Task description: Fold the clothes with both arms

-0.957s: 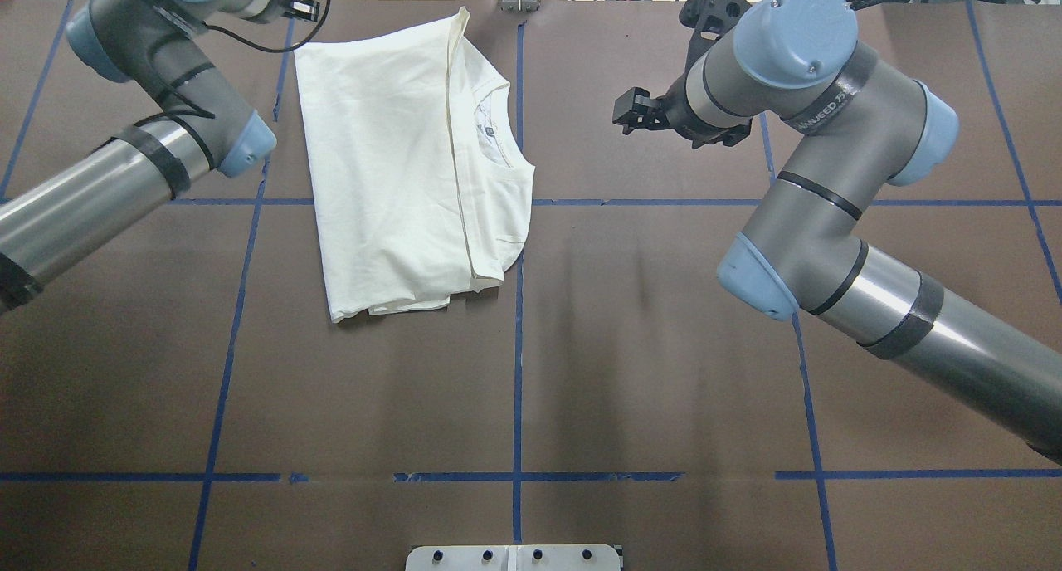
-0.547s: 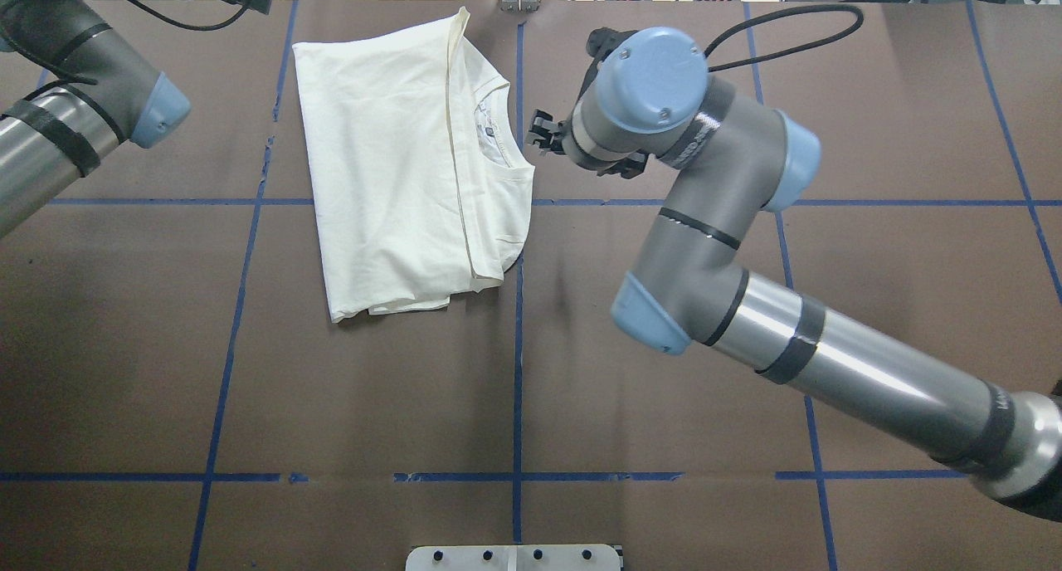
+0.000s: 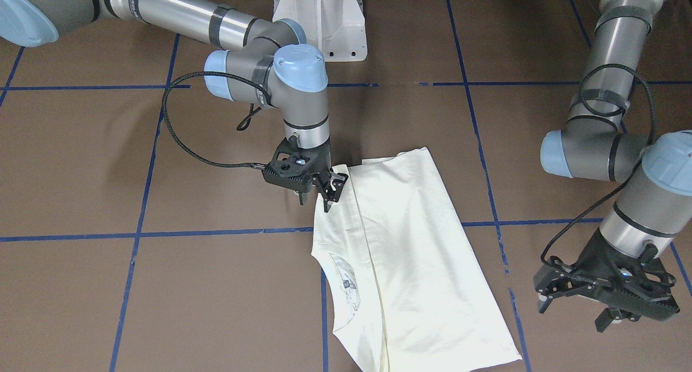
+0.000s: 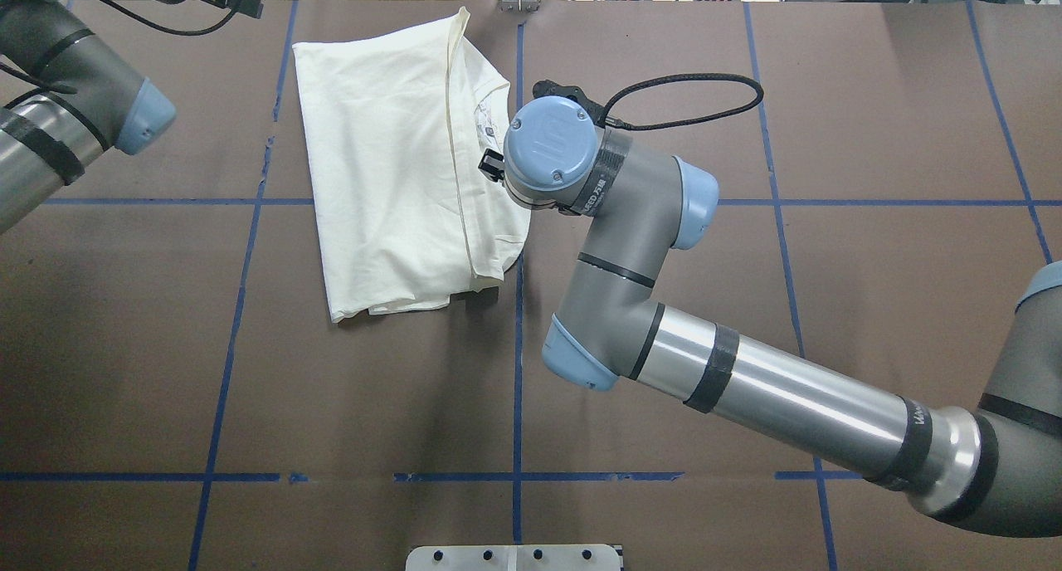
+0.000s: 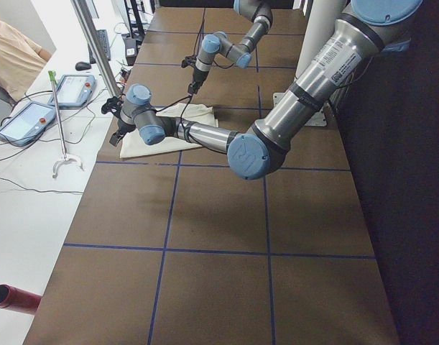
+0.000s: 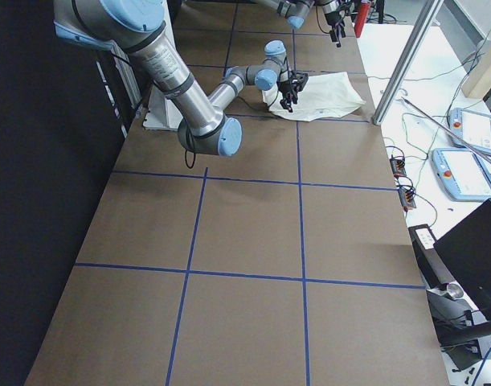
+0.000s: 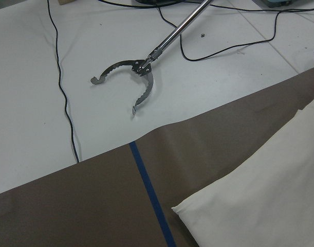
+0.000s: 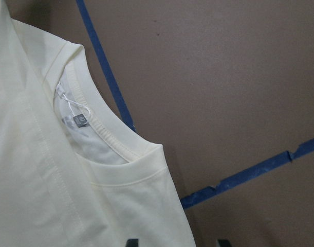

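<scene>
The clothes are one cream shirt [image 4: 390, 164], folded lengthwise and lying plain side up on the brown table, its collar and label [image 8: 82, 121] facing the right arm. My right gripper [image 3: 319, 199] hangs low at the shirt's [image 3: 411, 264] shoulder corner. It is open, with one fingertip [image 8: 132, 242] over the cloth and the other over bare table. My left gripper [image 3: 573, 312] hovers off the shirt's other long side near the table's far edge. It looks open, with nothing in it. In the left wrist view only the shirt's corner [image 7: 270, 206] shows.
Blue tape lines [image 4: 518, 347] grid the table. A metal reach-grabber tool [image 7: 131, 77] and cables lie on the white bench past the far edge. Teach pendants [image 5: 25, 118] and a seated person [image 5: 11, 50] are there too. The white pedestal base [image 3: 321, 20] stands on the robot's side.
My right arm has swung left across the table and come down at the shirt's collar side. My left arm has pulled back towards the far left corner. The shirt lies as before.
</scene>
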